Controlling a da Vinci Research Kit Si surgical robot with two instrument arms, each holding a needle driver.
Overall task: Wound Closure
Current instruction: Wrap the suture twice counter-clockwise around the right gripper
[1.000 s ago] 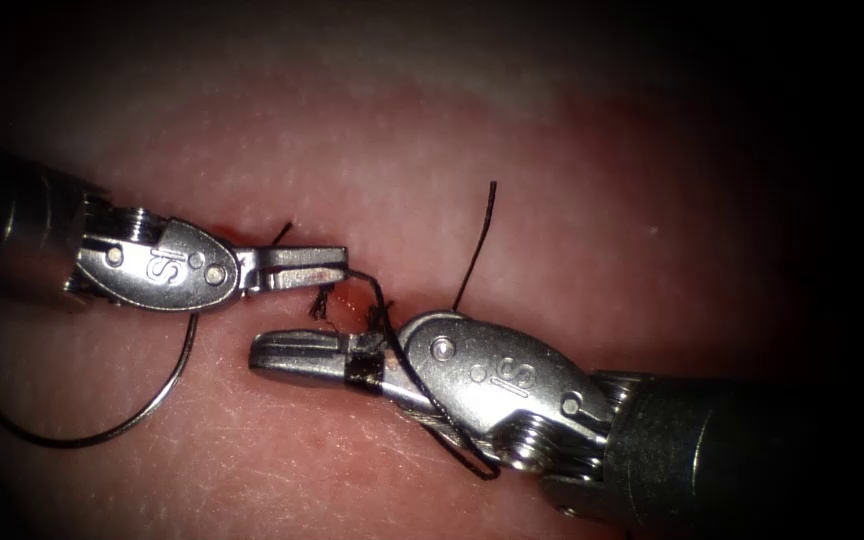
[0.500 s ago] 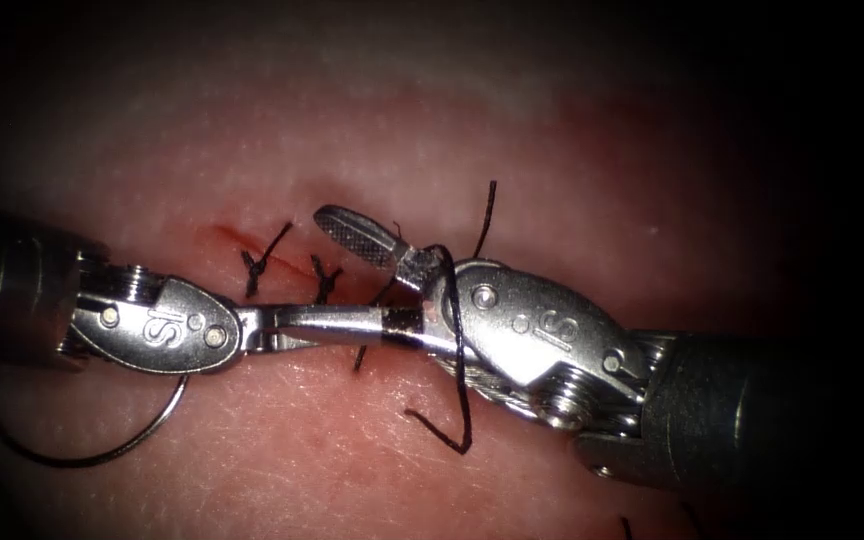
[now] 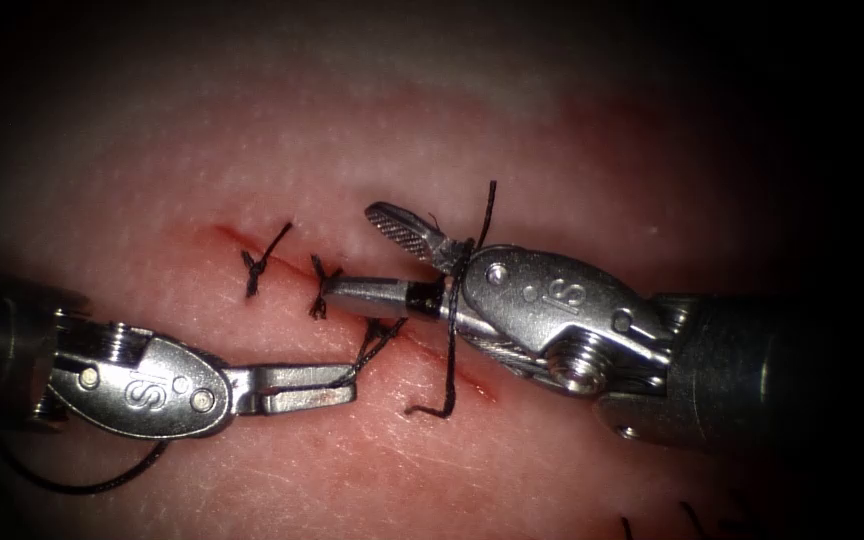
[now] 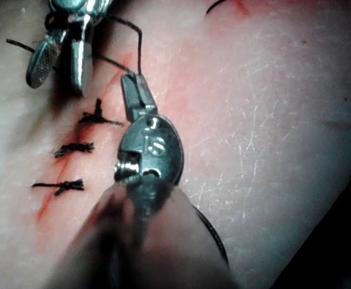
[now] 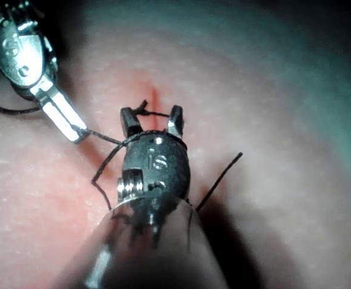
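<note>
Below the cut [image 3: 252, 240] in the tissue [image 3: 572, 150], the left tool [image 3: 337, 385] pinched the thread [image 3: 451, 340], which looped round the right tool [image 3: 377, 255], whose jaws stood spread over the cut, while the needle [image 3: 82, 485] lay free beneath the left tool.

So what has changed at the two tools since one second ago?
The left tool, shut on the thread, moved down and away from the cut. The right tool opened its jaws and moved up over the cut, thread looped around it. The three tied stitches stayed, and the needle moved down with the left tool.
</note>
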